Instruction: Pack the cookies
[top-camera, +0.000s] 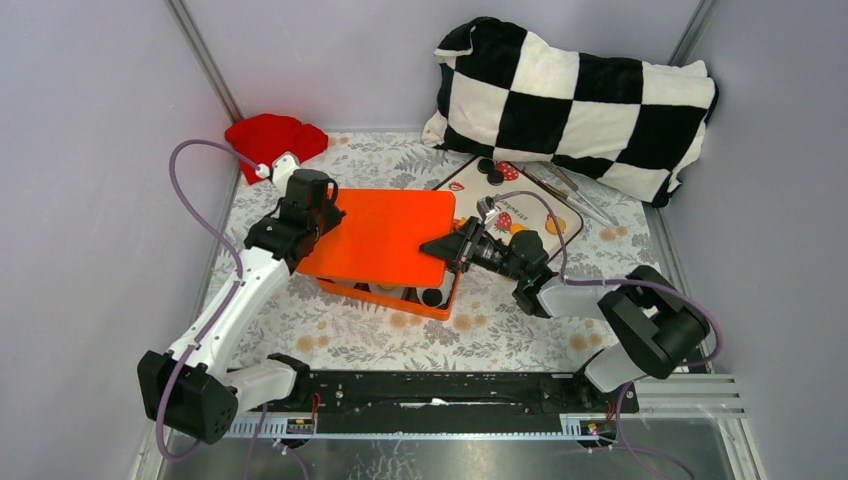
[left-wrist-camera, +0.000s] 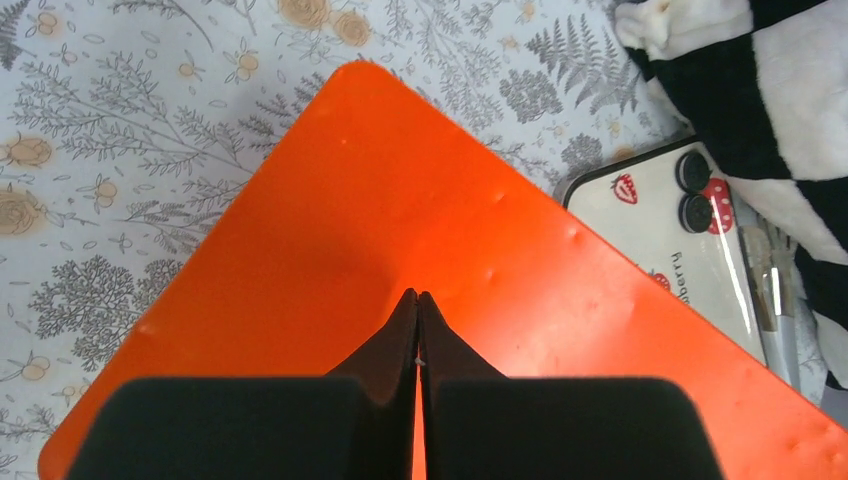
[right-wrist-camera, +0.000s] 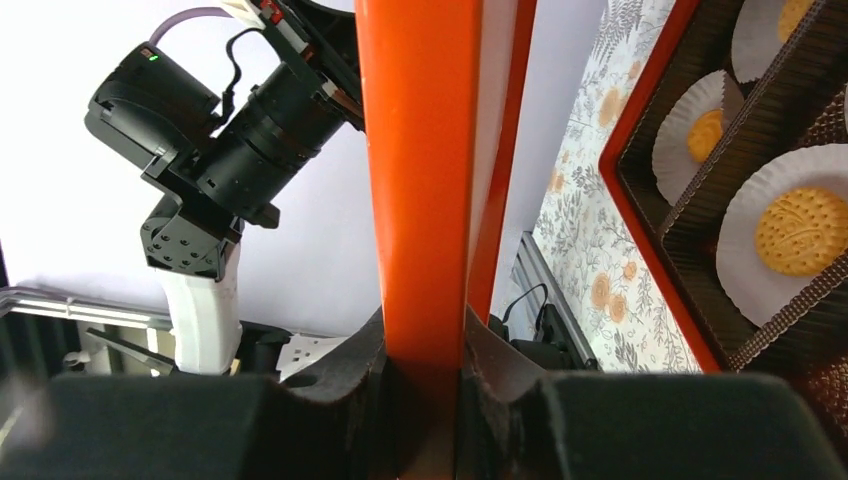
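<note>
1. From above, the right gripper (top-camera: 447, 247) pinches the edge of the orange lid (top-camera: 385, 235) over the orange box (top-camera: 395, 303).
2. The right wrist view peeks under the lid: golden cookies (right-wrist-camera: 800, 230) sit in white paper cups (right-wrist-camera: 740, 290) inside the box.
3. The left wrist view shows the left gripper (left-wrist-camera: 417, 305) pressed shut over the lid, and two black cookies (left-wrist-camera: 693, 192) on the strawberry tray (left-wrist-camera: 630, 230).

One legible fragment was recorded: "berry", printed in dark letters on the white tray (left-wrist-camera: 650, 215), at 6 o'clock from the black cookies (left-wrist-camera: 697, 212). Any preceding letters could not be made out. In the top view the tray print is too small to be read.
</note>
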